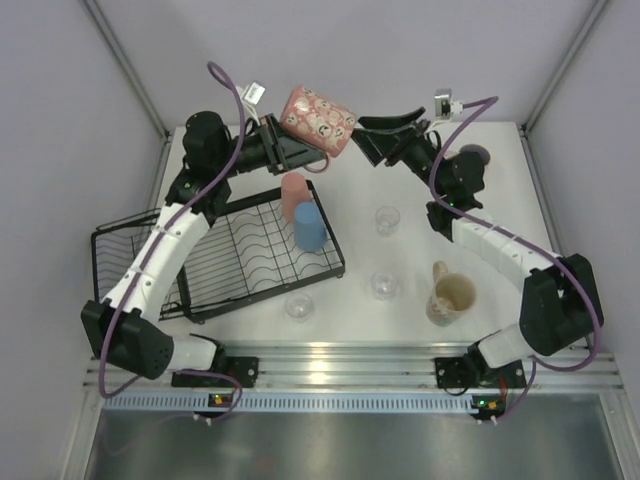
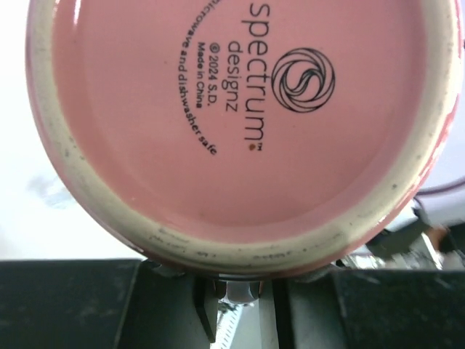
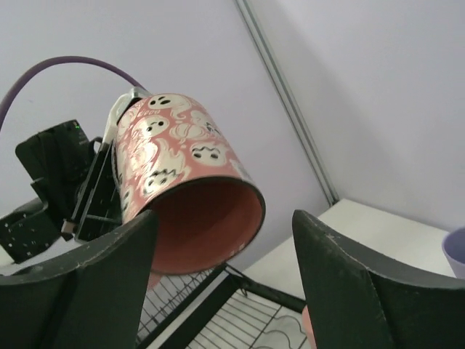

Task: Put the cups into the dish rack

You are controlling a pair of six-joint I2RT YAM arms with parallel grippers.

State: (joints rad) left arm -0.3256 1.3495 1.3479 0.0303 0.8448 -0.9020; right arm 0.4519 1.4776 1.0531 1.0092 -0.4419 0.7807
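1 pink mug in left gripper

A white worktop is sitting between pale grey-lavender walls, which are meeting at the far corners behind slim metal strips. Soft, even light is falling across it. A ribbed aluminium rail is running along the near edge, with a brushed metal sheet lying below.

- My left arm stretches up the left side, its wrist turned inward.
- The left gripper grips the handle of the pink mug — held aloft, tilted.
- My right arm arcs toward far centre.
- The right gripper faces the left one — jaws spread wide, clear of the mug.
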